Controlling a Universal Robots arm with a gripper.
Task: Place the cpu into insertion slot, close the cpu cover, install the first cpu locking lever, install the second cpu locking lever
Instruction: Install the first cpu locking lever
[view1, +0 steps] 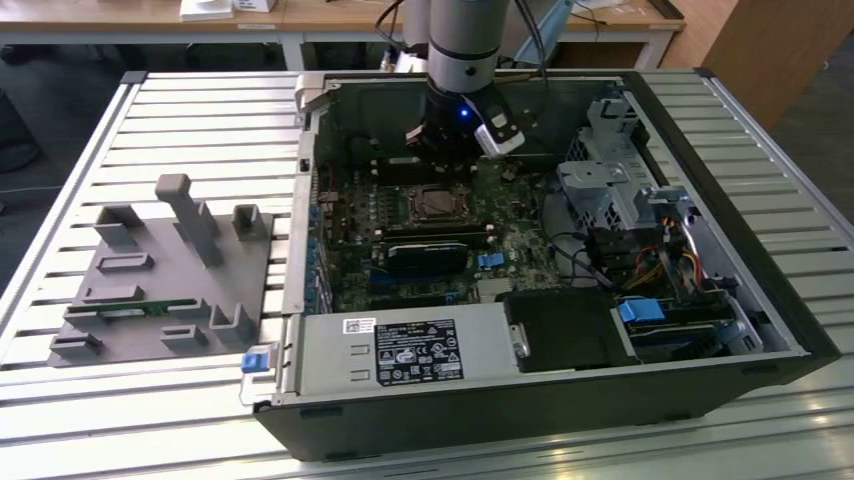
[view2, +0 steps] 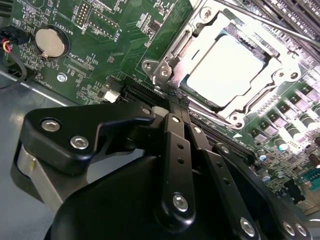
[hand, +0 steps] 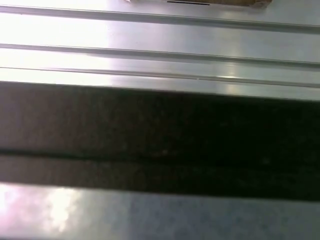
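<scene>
cpu: you see the cpu (view2: 227, 70) seated in the slot (view2: 250, 47), its pale top bare.
cover: the cover (view2: 235, 107) lies shut around it, framing the chip.
gripper: your gripper (view2: 175, 102) hangs just beside the slot's edge; fingers (view2: 176, 145) look pressed together, holding nothing.
case: the computer case (view1: 747, 300) lies open on the slatted worktop (view1: 200, 110).

Open computer case (view1: 694, 330), end effector (view1: 447, 150) above insertion slot (view1: 434, 203), grey fixture (view1: 160, 270)
</scene>
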